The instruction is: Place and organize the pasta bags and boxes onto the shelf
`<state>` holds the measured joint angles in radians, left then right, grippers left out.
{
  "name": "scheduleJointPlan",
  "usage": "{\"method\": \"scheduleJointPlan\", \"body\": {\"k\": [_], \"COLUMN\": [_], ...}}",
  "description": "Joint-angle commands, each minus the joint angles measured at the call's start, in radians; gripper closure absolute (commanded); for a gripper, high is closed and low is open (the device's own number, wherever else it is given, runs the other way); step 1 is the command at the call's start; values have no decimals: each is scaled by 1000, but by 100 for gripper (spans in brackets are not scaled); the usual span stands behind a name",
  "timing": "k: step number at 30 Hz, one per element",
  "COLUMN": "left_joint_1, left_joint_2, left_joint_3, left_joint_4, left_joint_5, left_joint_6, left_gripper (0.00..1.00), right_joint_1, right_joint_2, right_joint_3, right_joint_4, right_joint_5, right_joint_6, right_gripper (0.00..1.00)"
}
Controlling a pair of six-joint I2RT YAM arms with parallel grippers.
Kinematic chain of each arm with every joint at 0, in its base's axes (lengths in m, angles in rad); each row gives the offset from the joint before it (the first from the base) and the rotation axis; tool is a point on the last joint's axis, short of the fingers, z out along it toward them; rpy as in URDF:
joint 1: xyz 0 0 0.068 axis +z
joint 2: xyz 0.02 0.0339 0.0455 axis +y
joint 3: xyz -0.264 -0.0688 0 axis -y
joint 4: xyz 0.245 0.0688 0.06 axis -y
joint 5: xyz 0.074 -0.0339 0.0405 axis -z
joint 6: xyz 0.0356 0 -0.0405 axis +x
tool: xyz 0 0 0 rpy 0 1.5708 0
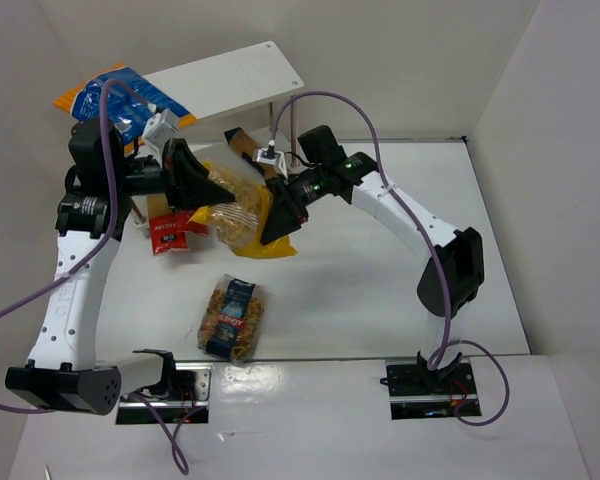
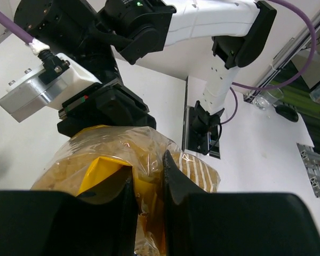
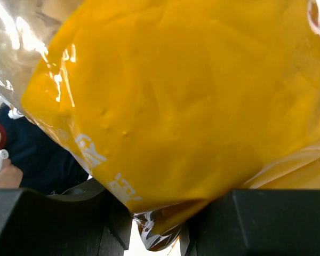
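A robotics lab bench: plain white table (image 1: pixel 360 290) inside white partition walls (image 1: pixel 550 90), purple cabling (image 1: pixel 325 95), aluminium rig parts (image 2: pixel 312 160) alongside.

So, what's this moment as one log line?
left gripper: shut on yellow bag | right gripper: shut on it too | bag: not on shelf

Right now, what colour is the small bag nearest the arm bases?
Small bag: clear with a dark blue label; best in the top external view.

We are seeing white arms (image 1: pixel 75 290) with black joints, purple cables (image 1: pixel 325 97) looping, a black left gripper (image 2: pixel 149 213) and right gripper (image 3: pixel 154 229), a green light (image 1: pixel 348 163) glowing toward twelve o'clock.
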<state>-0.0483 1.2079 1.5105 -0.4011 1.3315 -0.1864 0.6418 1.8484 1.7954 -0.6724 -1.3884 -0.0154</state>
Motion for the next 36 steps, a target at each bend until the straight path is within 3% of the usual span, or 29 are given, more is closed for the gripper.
{"method": "scheduleJointPlan", "body": {"k": [1,3,5,7,9,13,15,26,30,36], "left_joint_1": [-4,-4,-4,-4,-4,-4,-4,-4,-4,-4], "left_joint_2": [4,-7,-33,-56,-68,-103,-113,-215,-252,-304], "left_joint_3": [-38,-48,-58,-73,-110,-167,-179,-170,-148,-237], "left_joint_4": [125,79,0,-56,-65,-76,-88,-214,-251,-260], "left_joint_5": [-51,-106,-168,-273,-365,-480,-512,-672,-799,-936], "left_joint_6": [45,114,221,277,317,358,389,449,458,458], "left_gripper": [100,97,67,53,33,6,1,1,1,1], "right_joint_1": [62,26,-30,-79,-106,-125,-125,-155,-197,-252], "right_joint_2": [-34,-70,-122,-167,-221,-288,-313,-348,-348,-292], "right_joint_3": [82,73,45,-13,-69,-120,-131,-151,-151,-25], "right_joint_4": [-44,-4,51,132,181,218,218,241,261,248], "right_joint_5": [-236,-236,-164,-100,-87,-44,-64,-72,-43,23], "right_joint_6": [-113,-100,-48,8,32,32,42,31,31,40], "right_gripper": [100,100,100,100,100,100,100,100,100,100]}}
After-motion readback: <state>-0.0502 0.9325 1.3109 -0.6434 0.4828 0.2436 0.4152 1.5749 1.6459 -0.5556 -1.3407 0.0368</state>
